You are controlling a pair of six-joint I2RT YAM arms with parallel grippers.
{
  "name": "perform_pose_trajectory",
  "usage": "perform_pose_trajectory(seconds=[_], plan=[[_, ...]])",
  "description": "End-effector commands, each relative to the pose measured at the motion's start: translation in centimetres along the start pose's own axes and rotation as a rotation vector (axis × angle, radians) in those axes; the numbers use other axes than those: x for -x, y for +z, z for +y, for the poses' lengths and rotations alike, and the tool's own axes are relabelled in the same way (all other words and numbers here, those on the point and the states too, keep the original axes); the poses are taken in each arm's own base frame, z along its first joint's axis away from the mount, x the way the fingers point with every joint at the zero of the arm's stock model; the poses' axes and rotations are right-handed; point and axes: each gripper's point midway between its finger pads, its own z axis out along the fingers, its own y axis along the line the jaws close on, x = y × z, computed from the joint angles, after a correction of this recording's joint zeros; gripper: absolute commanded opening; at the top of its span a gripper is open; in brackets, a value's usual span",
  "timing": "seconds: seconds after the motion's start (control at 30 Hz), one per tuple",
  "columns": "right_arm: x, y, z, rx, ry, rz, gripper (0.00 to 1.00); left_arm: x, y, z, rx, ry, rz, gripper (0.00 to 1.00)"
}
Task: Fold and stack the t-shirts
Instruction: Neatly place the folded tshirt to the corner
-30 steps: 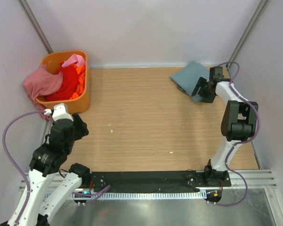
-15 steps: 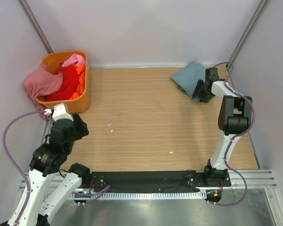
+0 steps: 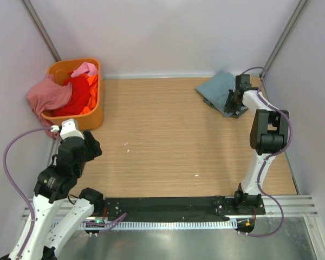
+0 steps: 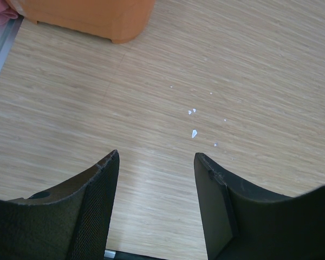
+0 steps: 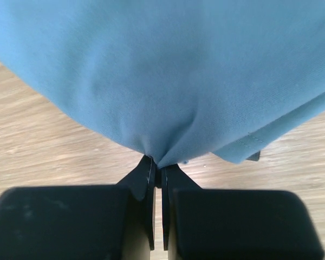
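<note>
At 8 o'clock in the top view, we find the left gripper [image 4: 154, 157] over bare table [image 4: 249, 65]. Its jaws stand about half apart and hold nothing. We judge it parked clear of the work.

At 2 o'clock, the right gripper [image 5: 157, 169] is pinched tight on the near edge of the blue shirt [image 5: 168, 70], and the cloth puckers at the fingertips. The shirt lies folded in the far right corner, probably as part of the stack. The pinch suggests a lift or an adjustment.

At 10 o'clock, the basket [image 3: 95, 116] holds the unfolded stock, and a pink shirt [image 3: 47, 95] spills over its left rim.

Count: two grippers, one basket, at least two shirts on the table. In the basket we also see a red shirt [image 3: 76, 93] and an orange shirt [image 3: 91, 89]. We cannot tell the exact number.
</note>
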Motion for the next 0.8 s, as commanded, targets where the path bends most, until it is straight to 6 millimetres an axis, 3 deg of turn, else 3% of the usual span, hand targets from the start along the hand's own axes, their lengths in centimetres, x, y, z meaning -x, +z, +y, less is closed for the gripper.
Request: perform_pose_trajectory(seconds=[0.0, 0.2, 0.27, 0.4, 0.53, 0.63, 0.73, 0.77], plan=[[6.9, -6.2, 1.7, 0.014, -0.072, -0.183, 0.02, 0.9, 0.1, -0.3, -0.007, -0.024, -0.037, 0.59], [10.6, -10.7, 0.8, -0.072, -0.110, -0.274, 0.02, 1.0, 0.0, -0.2, -0.007, -0.026, -0.044, 0.59], [10.3, -11.4, 0.5, -0.089, -0.121, -0.260, 0.01, 1.0, 0.0, -0.2, -0.008, -0.028, -0.046, 0.59], [9.5, -12.6, -0.6, -0.131, -0.145, -0.258, 0.02, 1.0, 0.0, -0.2, -0.008, -0.027, -0.045, 0.59], [6.4, -11.8, -2.8, -0.196, -0.153, -0.193, 0.01, 1.0, 0.0, -0.3, -0.011, -0.025, -0.041, 0.59], [3.4, -10.8, -3.1, -0.176, -0.145, -0.131, 0.02, 0.9, 0.1, -0.4, -0.011, -0.020, -0.035, 0.59], [0.0, -10.0, -1.7, -0.062, -0.129, -0.035, 0.36, 0.9, 0.2, -0.4, -0.009, -0.018, -0.033, 0.59], [-0.5, -10.2, -1.4, -0.047, -0.108, -0.027, 0.56, 0.9, 0.1, -0.4, -0.010, -0.020, -0.036, 0.59]])
